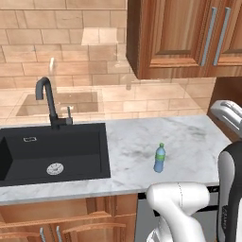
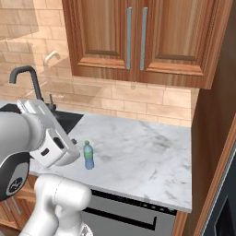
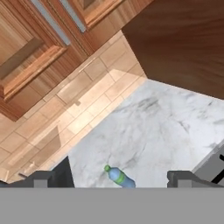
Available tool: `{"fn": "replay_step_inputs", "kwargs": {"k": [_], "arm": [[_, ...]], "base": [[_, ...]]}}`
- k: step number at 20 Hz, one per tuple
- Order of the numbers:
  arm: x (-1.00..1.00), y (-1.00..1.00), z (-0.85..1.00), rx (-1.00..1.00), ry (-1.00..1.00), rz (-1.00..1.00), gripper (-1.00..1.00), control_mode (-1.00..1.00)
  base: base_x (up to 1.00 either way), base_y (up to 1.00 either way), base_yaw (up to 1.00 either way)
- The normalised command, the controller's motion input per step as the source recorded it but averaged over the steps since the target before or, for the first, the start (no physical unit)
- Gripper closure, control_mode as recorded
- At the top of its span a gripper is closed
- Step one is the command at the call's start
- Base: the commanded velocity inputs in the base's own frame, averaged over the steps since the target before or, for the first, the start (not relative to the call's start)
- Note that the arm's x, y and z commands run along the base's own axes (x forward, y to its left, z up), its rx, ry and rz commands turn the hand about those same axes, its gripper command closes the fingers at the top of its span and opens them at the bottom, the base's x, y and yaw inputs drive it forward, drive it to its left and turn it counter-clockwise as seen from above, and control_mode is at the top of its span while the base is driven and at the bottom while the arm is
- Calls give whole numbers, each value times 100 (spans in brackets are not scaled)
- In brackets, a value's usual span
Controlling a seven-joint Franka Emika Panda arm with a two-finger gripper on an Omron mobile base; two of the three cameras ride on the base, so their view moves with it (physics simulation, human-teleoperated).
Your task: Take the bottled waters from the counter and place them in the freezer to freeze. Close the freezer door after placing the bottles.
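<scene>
On the marble counter [image 1: 179,137], left base view: one pale blue bottle [image 1: 160,159] w/ green cap stands upright near the front edge, right of the black sink [image 1: 52,151] and well apart from it. Black faucet [image 1: 47,101] behind the sink, wood wall cabinets [image 1: 184,38] above. White arm rises at lower right.

Right base view: same bottle [image 2: 88,156] upright on the counter [image 2: 147,152], just beside the white hand section of the arm, not touching as far as I can tell. Dishwasher front [image 2: 124,212] below the counter edge. Cabinet doors [image 2: 138,37] w/ grey bar handles overhead.

Hand view: gripper [image 3: 113,179] w/ finger tips [image 3: 41,179] set wide apart, nothing between them gripped. Bottle [image 3: 119,176] sits low in view betw. the tips, cap toward upper left, bottom cut off by the grey band. Marble around it, tile backsplash [image 3: 83,109] beyond.
</scene>
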Motion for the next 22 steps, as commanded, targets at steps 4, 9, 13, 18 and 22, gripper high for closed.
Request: {"fn": "replay_step_inputs", "kwargs": {"k": [4, 9, 13, 18, 22], "arm": [[8, -38, 0, 3, 0, 2, -100, -100], [50, -67, -2, 6, 3, 0, -100, -100], [81, -46, -27, 3, 26, 13, -100, -100], [50, -9, -48, -2, 26, 37, -100, -100], [42, 0, -77, -12, 27, 54, -100, -100]], "base": [[0, 0, 0], [0, 0, 0], [0, 0, 0], [0, 0, 0], [0, 0, 0]]}}
